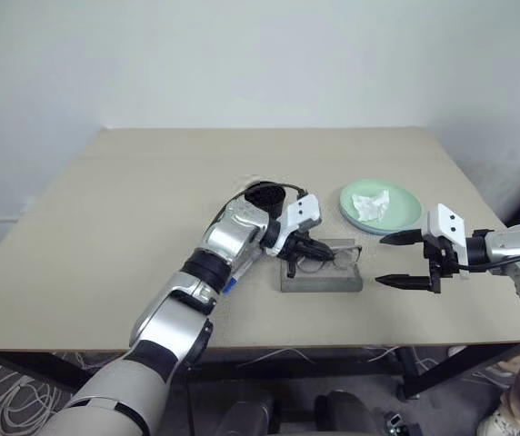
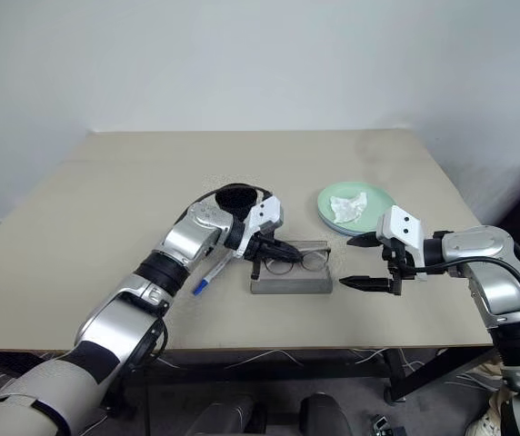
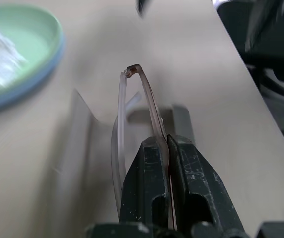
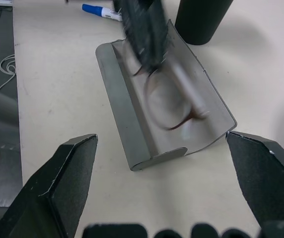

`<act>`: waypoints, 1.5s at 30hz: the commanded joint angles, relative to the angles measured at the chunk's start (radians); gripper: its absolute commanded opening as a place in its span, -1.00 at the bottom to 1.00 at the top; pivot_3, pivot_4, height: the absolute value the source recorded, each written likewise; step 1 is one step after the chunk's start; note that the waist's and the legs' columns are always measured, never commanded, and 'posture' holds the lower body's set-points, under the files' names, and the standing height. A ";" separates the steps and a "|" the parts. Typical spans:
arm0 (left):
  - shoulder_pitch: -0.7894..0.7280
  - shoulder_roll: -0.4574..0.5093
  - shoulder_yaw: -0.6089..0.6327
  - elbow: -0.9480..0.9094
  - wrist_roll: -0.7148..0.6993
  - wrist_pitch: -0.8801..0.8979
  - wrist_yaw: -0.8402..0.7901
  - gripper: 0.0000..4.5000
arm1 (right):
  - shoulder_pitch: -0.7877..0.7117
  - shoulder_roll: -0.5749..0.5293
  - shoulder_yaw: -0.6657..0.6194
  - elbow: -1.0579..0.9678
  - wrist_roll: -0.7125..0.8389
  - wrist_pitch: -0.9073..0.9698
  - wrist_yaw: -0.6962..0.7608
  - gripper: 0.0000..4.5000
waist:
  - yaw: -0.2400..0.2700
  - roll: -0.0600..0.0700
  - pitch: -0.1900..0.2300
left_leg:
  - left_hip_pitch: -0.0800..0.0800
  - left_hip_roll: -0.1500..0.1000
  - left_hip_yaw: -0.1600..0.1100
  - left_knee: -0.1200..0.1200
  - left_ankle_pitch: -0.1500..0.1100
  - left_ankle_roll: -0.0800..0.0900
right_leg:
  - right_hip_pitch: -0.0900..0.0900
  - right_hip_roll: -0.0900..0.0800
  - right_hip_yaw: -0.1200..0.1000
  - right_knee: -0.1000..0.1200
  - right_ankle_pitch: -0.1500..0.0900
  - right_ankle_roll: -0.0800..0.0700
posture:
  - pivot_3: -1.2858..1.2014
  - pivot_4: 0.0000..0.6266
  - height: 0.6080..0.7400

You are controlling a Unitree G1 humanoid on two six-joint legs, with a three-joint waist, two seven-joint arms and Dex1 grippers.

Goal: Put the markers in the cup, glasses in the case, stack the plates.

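Left gripper fingers pressed together, clamped on glasses by a thin brownish temple arm. Frame hinge end sticks out past fingertips; clear lens edge alongside, blurred. Grey case just beyond tips on tan table. Mint plate approx 10 o'clock of gripper, atop blue plate, white tissue inside.

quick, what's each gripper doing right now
left gripper: shut on the glasses, over the open case
right gripper: open, holding nothing
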 commanded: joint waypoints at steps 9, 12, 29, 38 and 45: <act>0.035 0.019 -0.011 -0.073 0.029 0.008 -0.033 -0.99 | -0.016 -0.003 -0.019 -0.025 0.005 -0.002 -0.004 1.00 | 0.000 0.000 0.000 | 0.000 0.000 0.000 0.001 0.000 0.000 | 0.000 0.000 0.000 0.000 0.000 0.000 | 0.03 -1.00 0.99; 0.039 0.024 -0.009 -0.093 0.022 0.041 -0.050 -0.99 | -0.019 0.000 -0.017 -0.022 0.004 -0.004 -0.004 1.00 | 0.000 0.000 0.000 | 0.000 0.000 0.000 0.001 0.000 0.000 | 0.000 0.000 0.000 0.000 0.000 0.000 | 0.03 -1.00 0.99; 0.096 0.081 -0.052 -0.277 -0.019 0.248 -0.172 -0.99 | -0.022 0.002 -0.009 -0.006 -0.002 -0.024 0.001 1.00 | 0.000 0.000 0.000 | 0.000 0.000 0.000 0.001 0.000 0.000 | 0.000 0.000 0.000 0.000 0.000 0.000 | 0.03 -1.00 0.99; 0.053 0.076 -0.002 -0.288 -0.024 0.186 -0.094 0.05 | -0.019 -0.001 -0.011 -0.006 0.003 -0.026 0.004 1.00 | 0.000 0.000 0.000 | 0.000 0.000 0.000 0.001 0.000 0.000 | 0.000 0.000 0.000 0.000 0.000 0.000 | 0.03 -1.00 0.99; -0.022 0.079 0.103 -0.321 -0.089 0.205 -0.031 0.10 | -0.022 -0.004 -0.015 0.006 0.003 -0.027 0.007 1.00 | 0.000 0.000 0.000 | 0.000 0.000 0.000 0.001 0.000 0.000 | 0.000 0.000 0.000 0.000 0.000 0.000 | 0.03 -1.00 0.99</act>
